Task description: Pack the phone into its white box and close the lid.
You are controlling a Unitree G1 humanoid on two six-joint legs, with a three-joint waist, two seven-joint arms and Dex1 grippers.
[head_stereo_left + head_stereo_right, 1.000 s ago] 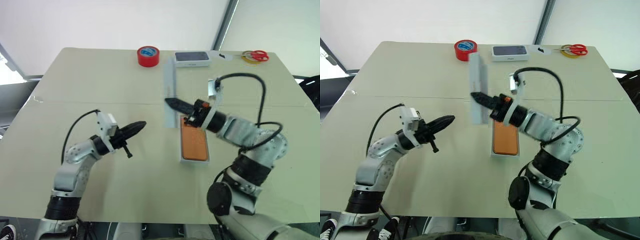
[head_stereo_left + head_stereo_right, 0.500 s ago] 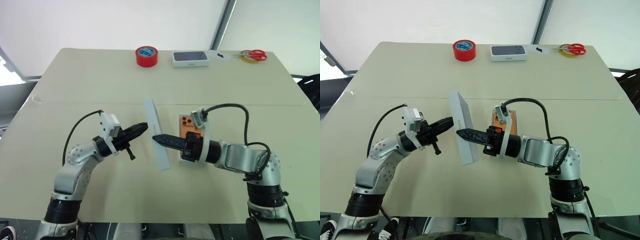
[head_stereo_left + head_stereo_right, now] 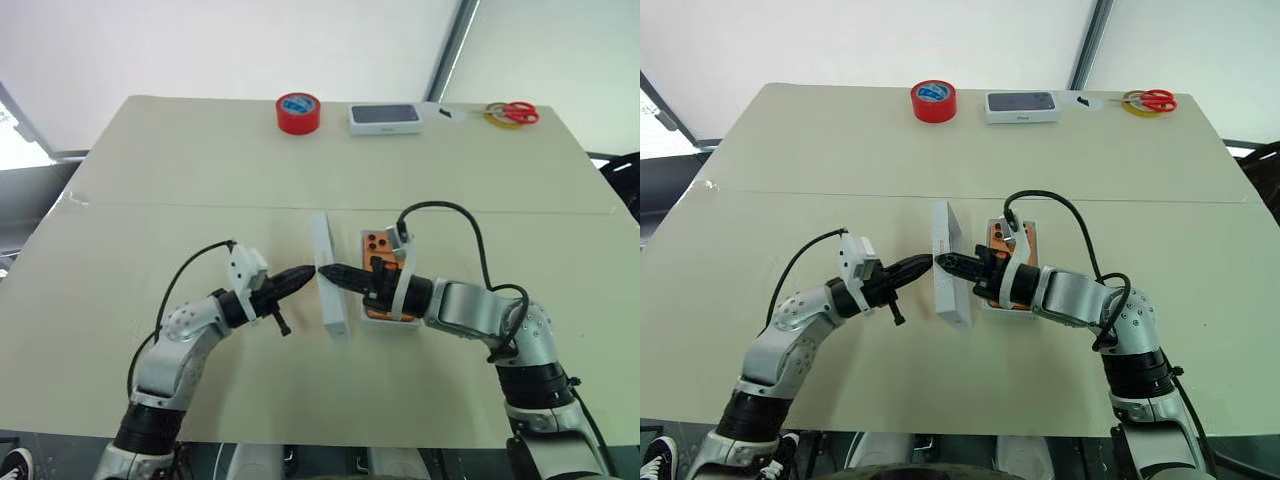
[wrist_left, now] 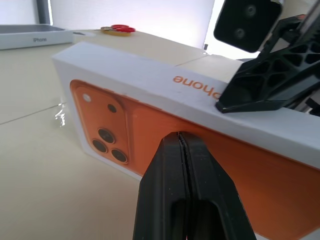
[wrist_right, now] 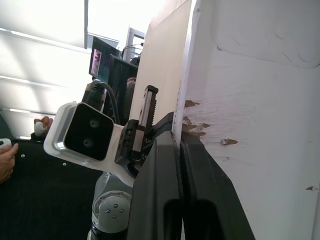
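The left hand (image 3: 920, 265), fingers pressed together, noses against the printed face of the lid (image 3: 948, 268), which stands on edge on the desk (image 3: 790, 170). The right hand (image 3: 948, 264) pinches the lid's rim. Just beyond it, the phone (image 3: 1007, 262) lies in the white box (image 3: 1025, 232). Lidding is under way; next, I judge, tip it over the box.
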